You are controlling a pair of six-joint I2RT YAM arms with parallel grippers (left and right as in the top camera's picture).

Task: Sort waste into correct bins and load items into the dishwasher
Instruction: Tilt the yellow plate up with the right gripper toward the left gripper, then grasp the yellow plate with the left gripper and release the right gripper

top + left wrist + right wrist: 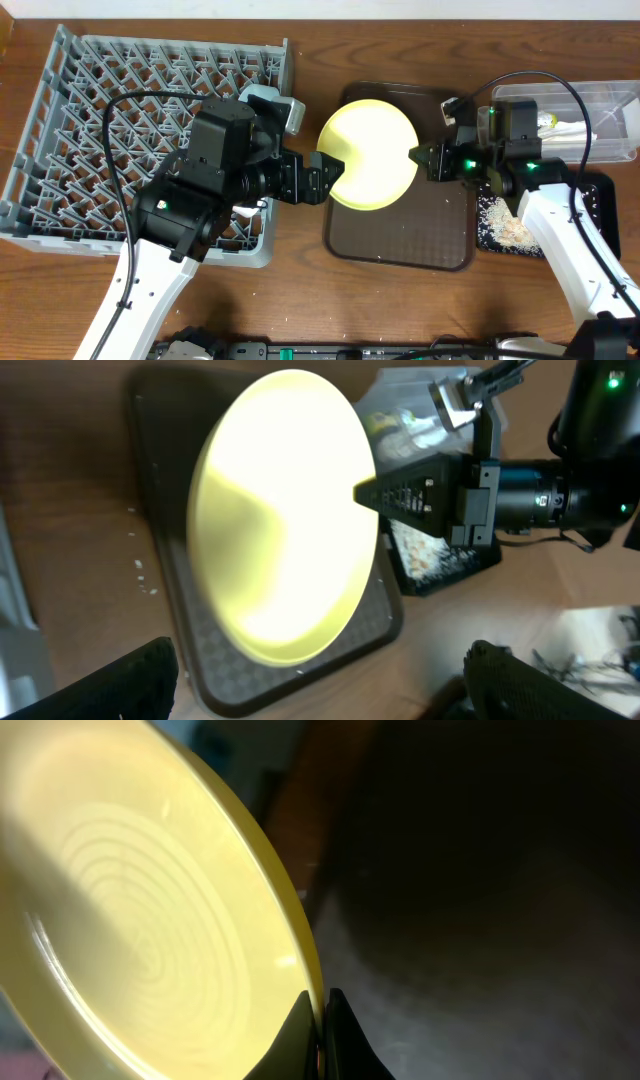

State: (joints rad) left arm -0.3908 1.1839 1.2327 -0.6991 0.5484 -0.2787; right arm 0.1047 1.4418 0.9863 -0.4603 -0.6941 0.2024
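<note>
The round yellow plate [368, 153] is held tilted on edge above the dark brown tray [400, 240]. My right gripper [422, 158] is shut on its right rim; the pinch shows in the right wrist view [322, 1020] and from the left wrist view [375, 493]. My left gripper [325, 178] is open by the plate's left edge, its fingers [320, 685] spread and not touching the plate. The grey dish rack [150, 130] stands at the left. Beige crumbs [505, 225] lie in the black tray [600, 190]. The clear tub [600, 125] holds white paper.
The brown tray lies between the rack and the black tray. The clear tub stands at the back right behind my right arm. A cable loops over the rack. Bare wood shows in front of the trays.
</note>
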